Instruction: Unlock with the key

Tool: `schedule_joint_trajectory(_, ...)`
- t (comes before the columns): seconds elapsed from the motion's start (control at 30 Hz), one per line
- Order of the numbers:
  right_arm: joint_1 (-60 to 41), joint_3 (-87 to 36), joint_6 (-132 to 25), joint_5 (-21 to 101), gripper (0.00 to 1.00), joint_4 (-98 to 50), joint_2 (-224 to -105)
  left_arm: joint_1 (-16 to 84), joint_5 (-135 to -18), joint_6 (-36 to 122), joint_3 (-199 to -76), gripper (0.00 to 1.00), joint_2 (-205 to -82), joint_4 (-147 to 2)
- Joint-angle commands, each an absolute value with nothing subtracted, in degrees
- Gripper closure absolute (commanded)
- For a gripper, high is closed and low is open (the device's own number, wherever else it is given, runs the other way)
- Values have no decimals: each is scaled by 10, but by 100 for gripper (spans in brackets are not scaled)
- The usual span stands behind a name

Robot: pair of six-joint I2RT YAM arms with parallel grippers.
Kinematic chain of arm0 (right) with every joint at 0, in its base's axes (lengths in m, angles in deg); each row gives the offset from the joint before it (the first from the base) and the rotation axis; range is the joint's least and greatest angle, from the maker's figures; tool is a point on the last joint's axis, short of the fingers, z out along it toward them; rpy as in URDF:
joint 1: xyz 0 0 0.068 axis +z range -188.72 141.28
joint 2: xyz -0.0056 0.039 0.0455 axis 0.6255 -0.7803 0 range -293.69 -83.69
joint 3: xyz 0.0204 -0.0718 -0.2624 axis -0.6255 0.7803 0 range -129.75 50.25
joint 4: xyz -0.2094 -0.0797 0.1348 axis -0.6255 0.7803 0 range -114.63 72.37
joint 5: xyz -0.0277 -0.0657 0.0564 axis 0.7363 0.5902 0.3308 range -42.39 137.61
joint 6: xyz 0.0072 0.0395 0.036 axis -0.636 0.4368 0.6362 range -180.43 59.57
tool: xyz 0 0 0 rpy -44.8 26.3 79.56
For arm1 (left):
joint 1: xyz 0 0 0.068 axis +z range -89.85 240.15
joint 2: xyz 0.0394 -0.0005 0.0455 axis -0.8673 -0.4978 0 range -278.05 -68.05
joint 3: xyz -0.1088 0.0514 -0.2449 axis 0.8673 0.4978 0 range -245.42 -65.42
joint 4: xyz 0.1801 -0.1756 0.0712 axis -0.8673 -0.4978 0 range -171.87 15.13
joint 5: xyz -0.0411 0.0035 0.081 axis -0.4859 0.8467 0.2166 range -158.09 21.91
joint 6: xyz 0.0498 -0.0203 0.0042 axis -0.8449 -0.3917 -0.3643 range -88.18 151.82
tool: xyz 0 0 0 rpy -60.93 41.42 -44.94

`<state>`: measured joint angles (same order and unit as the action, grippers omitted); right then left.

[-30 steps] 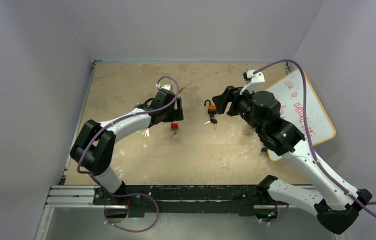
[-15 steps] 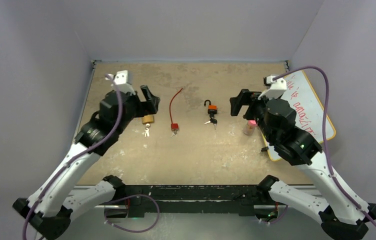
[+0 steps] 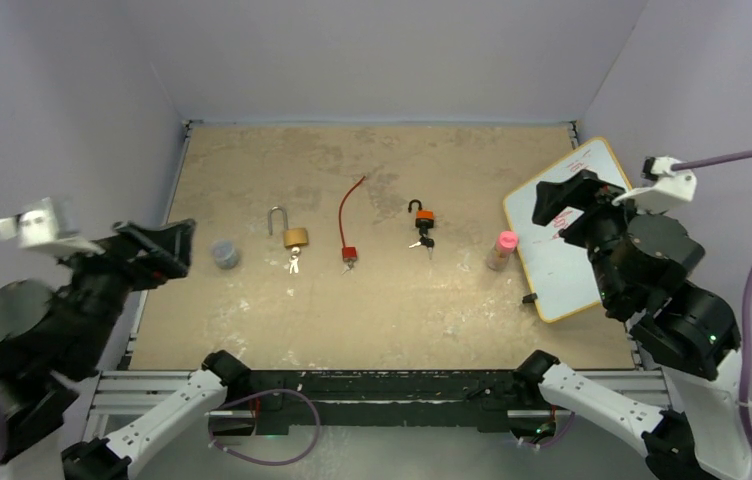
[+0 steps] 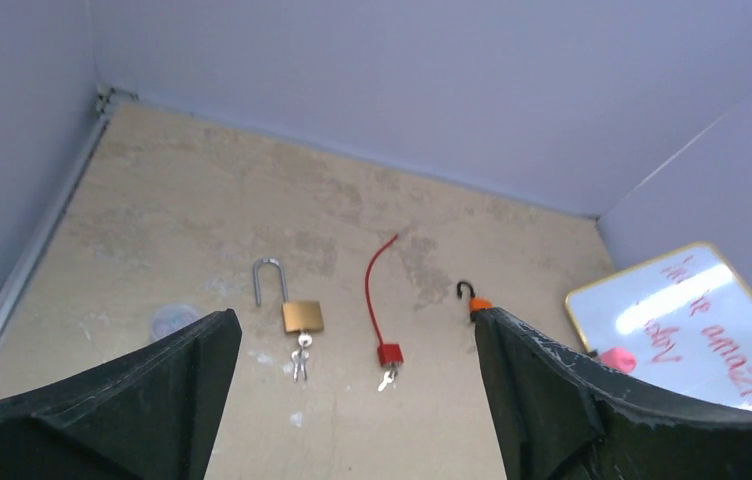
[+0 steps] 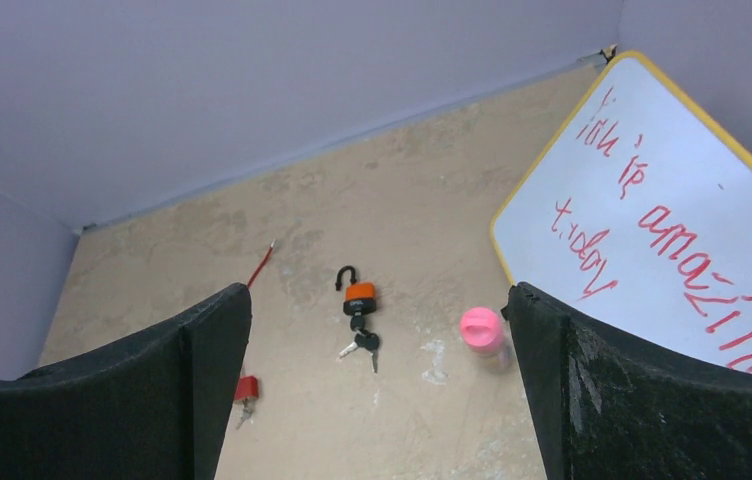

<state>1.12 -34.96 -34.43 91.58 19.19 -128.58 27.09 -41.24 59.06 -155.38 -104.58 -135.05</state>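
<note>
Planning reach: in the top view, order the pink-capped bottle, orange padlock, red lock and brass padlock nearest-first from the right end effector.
1. Pink-capped bottle, right side.
2. Orange padlock, centre.
3. Red lock, left of centre.
4. Brass padlock, farther left.

pale lilac-grey walls close in the table on three sides. the tabletop is tan and worn, blotched with paler scuffs. a metal rail runs along its near edge. soft, even light.
</note>
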Motion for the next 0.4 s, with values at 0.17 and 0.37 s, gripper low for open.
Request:
schedule_joint_trajectory(0.17, 13, -429, -343, 953, 1, 260, -1294, 271, -364, 544, -1679, 8, -1051, -1465)
schedule_joint_trajectory(0.37, 12, -423, -339, 948, 1, 260, -1285, 276, -380, 536, -1678, 6, -1046, -1455)
